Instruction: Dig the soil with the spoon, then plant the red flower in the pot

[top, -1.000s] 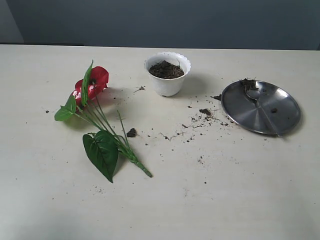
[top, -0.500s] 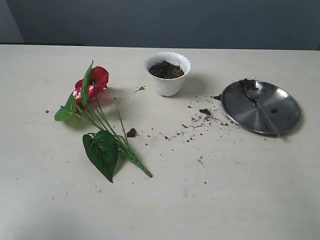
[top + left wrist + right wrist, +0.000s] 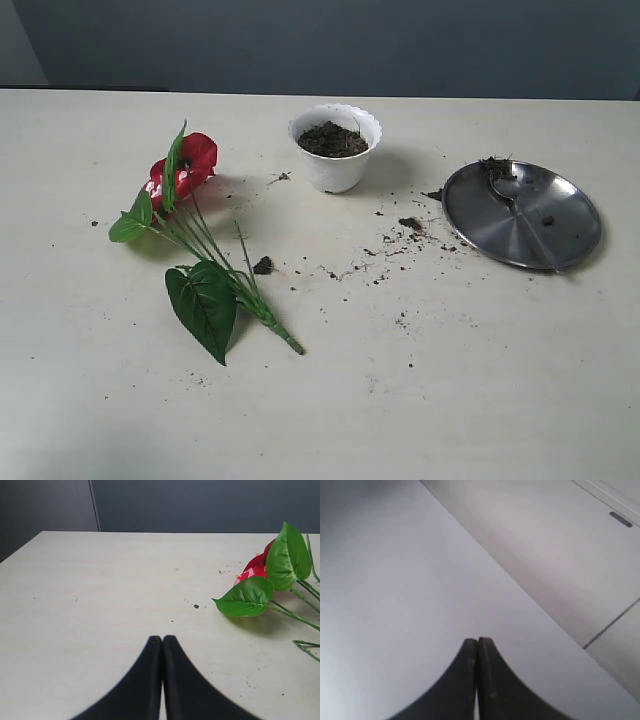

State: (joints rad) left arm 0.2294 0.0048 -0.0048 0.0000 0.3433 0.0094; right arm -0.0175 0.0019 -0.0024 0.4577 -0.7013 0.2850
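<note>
Flower [image 3: 200, 250] lies flat on the surface [image 3: 450, 400], left of centre. One pot [image 3: 335, 178] of soil [image 3: 333, 140] stands upright toward the far edge, and one spoon [image 3: 520, 205] rests in one plate [image 3: 575, 225] at right. Front of surface open apart from crumbs; left tool [image 3: 162, 640] and right tool [image 3: 477, 641] both clenched, empty.

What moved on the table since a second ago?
Nothing visibly changed. The red artificial flower with green leaves still lies flat, the small white scalloped plastic pot stands with its dark brown soil, and the shiny silver metal spoon rests on the round steel plate. The left gripper and right gripper stay shut, holding nothing.
</note>
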